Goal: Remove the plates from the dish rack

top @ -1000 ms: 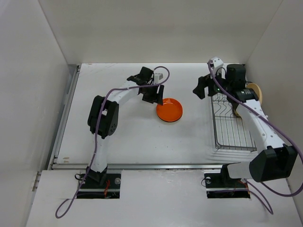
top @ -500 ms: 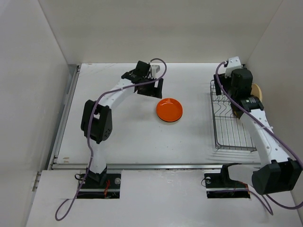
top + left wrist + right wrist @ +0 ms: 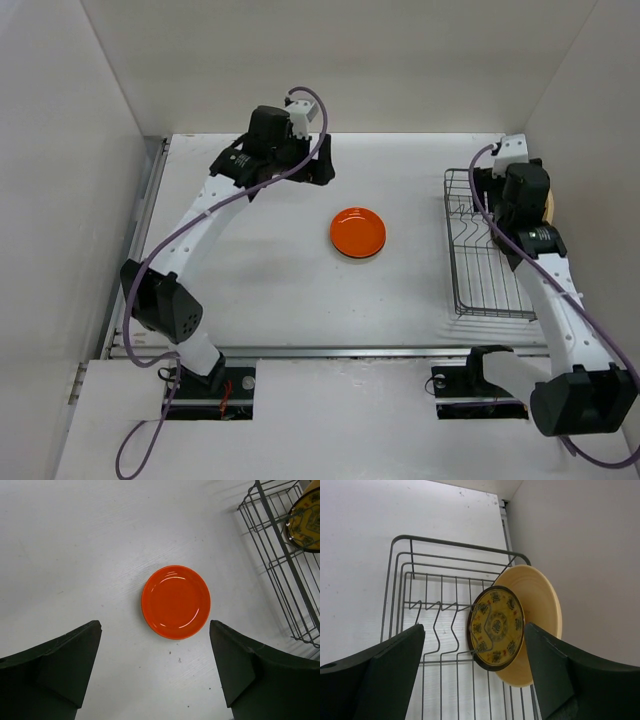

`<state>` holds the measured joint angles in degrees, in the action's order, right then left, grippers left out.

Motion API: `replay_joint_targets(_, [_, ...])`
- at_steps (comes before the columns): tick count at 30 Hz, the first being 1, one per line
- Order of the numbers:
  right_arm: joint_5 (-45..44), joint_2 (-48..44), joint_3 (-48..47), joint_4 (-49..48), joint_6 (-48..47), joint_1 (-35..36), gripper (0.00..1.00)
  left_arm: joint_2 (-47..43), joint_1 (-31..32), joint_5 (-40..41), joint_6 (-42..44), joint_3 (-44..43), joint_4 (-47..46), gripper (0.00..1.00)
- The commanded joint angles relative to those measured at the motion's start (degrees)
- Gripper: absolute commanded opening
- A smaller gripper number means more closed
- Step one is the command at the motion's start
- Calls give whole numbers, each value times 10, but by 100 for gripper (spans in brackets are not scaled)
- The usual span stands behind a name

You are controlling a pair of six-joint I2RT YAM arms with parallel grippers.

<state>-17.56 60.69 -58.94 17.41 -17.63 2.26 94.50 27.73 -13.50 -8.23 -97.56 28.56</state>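
An orange plate (image 3: 358, 232) lies flat on the white table; in the left wrist view it (image 3: 176, 601) is ahead of my open, empty left gripper (image 3: 155, 670). From above, the left gripper (image 3: 318, 168) hovers back-left of that plate. The silver wire dish rack (image 3: 480, 270) stands at the right. A gold-patterned dark plate (image 3: 497, 627) stands upright in its far right part, with a larger tan plate (image 3: 542, 605) behind it. My right gripper (image 3: 475, 675) is open above the rack, apart from both plates; from above it (image 3: 510, 200) is at the rack's far end.
The enclosure's right wall (image 3: 580, 555) is close behind the tan plate. The rack's near slots (image 3: 490, 290) hold nothing. The rack edge (image 3: 280, 575) and the patterned plate (image 3: 305, 517) show at the right of the left wrist view.
My left gripper has drawn back and left, away from the orange plate on the table. My right gripper has swung right, from left of the rack to above its far end.
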Motion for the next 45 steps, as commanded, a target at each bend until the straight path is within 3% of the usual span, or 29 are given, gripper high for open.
replay_joint_targets(1, [-12, 31, 7, -33, 14, -14, 85, -27, 0, 27, -13, 14, -4, 88])
replay_joint_targets(8, [-51, 104, 7, -33, 14, -41, 67, 2, 0, 15, -18, 14, -4, 86])
replay_joint_targets(12, [-89, 130, 7, -33, 20, -53, 63, 2, 0, 10, -18, 14, -4, 86])
replay_joint_targets(22, [-135, 182, -4, -33, 36, -92, 63, 2, 0, 15, -18, 14, -4, 86])
replay_joint_targets(35, [-112, 194, -9, -17, 42, -153, 62, 8, 0, 5, -23, 14, -4, 86])
replay_joint_targets(45, [-84, 226, -14, -5, 42, -169, 53, 13, -12, -11, -23, 14, -10, 86])
